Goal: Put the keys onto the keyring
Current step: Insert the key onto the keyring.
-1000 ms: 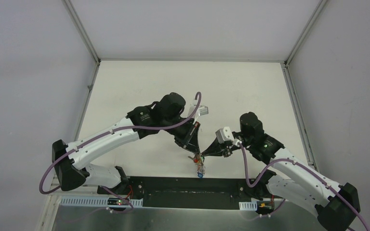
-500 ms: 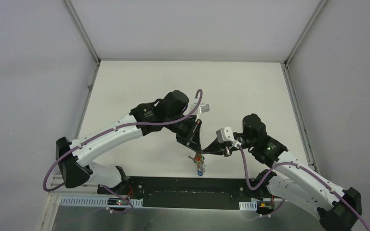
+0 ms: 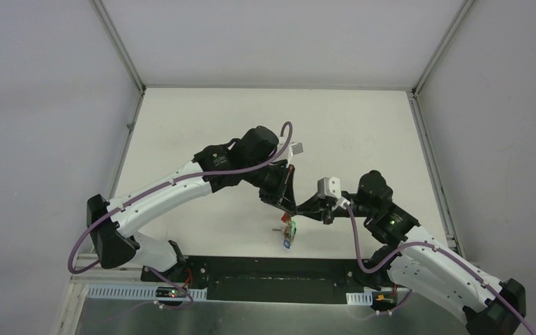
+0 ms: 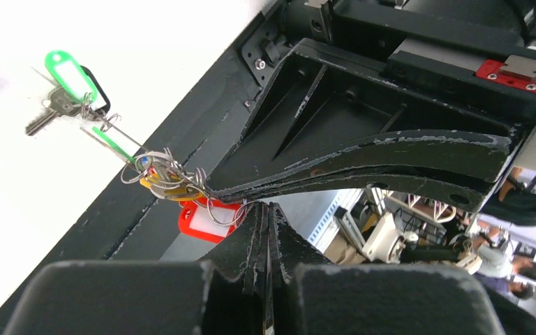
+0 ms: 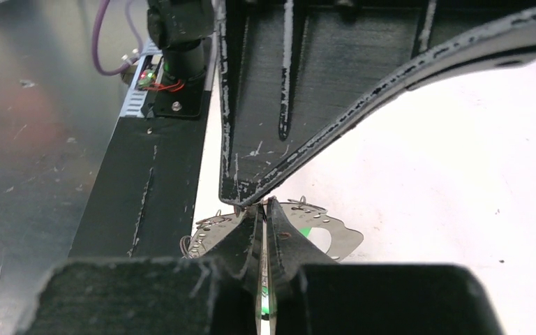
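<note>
As left tool [image 4: 266, 208] and right tool [image 5: 263, 206] pinch keyring [image 5: 338, 236], keys [image 4: 199, 222] cluster.

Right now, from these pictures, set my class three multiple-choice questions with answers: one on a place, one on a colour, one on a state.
1. The keys are:
A where the left gripper and right gripper meet
B at the far wall
C off the table
2. The tag by the left gripper's tip is:
A white
B red
C black
3. The grippers are:
A both open
B both shut
C one open

Answers:
1. A, the wire loops reach both tips.
2. B, red plastic shows in the left wrist view.
3. B, neither pair of fingers shows a gap.
</note>
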`<state>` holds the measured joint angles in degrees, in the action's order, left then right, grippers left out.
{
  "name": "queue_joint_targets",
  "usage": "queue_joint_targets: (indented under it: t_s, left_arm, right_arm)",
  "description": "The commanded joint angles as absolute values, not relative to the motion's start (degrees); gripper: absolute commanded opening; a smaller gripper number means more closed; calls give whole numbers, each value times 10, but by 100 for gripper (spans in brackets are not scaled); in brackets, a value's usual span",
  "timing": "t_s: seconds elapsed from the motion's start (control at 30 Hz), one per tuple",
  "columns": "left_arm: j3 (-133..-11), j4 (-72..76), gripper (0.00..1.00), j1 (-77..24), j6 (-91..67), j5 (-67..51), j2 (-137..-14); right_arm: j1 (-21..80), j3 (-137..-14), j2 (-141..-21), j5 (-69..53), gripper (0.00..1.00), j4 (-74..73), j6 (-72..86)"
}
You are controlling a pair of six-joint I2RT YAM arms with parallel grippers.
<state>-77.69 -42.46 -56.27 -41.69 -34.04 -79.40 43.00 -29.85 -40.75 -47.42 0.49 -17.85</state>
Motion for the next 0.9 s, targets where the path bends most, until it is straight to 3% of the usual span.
queue_joint_targets:
  t_s: [0.0, 0.43, 0.87]
  left_arm:
    - [-814, -408, 0, -578, -461, -335, -789]
    - [-886, -409, 0, -576, -449, -257, -787]
    - [-1004, -460, 25, -576, -379, -196, -790]
  right_arm:
    - [428, -288, -393, -368, 0, 132, -119]
    - [428, -281, -394, -329, 0, 215, -85]
    - [428, -298, -392, -299, 0, 292, -72]
